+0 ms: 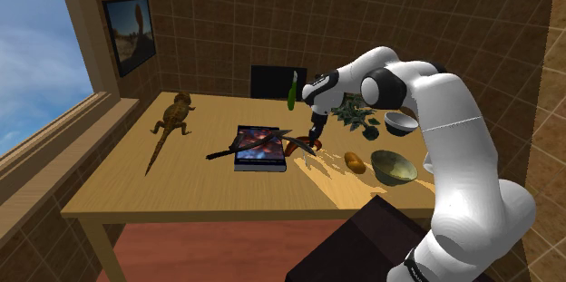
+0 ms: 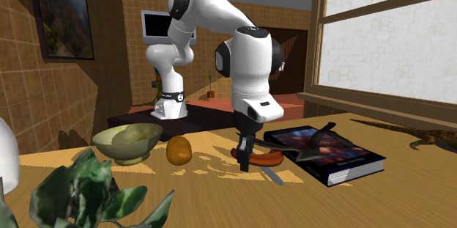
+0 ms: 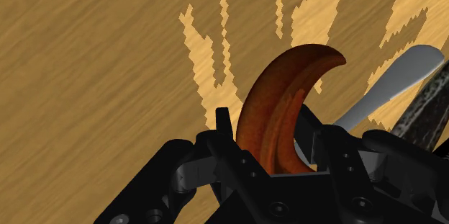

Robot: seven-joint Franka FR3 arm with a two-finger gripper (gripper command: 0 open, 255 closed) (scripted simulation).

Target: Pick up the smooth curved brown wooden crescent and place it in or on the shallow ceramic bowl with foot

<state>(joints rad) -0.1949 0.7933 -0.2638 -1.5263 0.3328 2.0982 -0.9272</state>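
The claw (image 3: 266,127) was clenched on the brown crescent (image 3: 285,89), its black fingers (image 3: 223,125) pressing the thick end from either side; the pointed tip curved away over the worktop (image 1: 195,185). In the shoulder view the crescent sat low at the worktop, just beside the book (image 1: 261,150); the olive bowl (image 1: 399,177) stood apart toward that view's right, past a rounded brown lump (image 1: 355,161).

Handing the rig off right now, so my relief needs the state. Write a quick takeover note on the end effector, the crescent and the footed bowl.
End effector: down at the table, fingers closed on the brown crescent.
Crescent: looks to be at table level, not yet lifted.
Olive-green footed bowl: stands apart on the same table, without the crescent.
Done: grasp. Left: lift, carry to the bowl, release.
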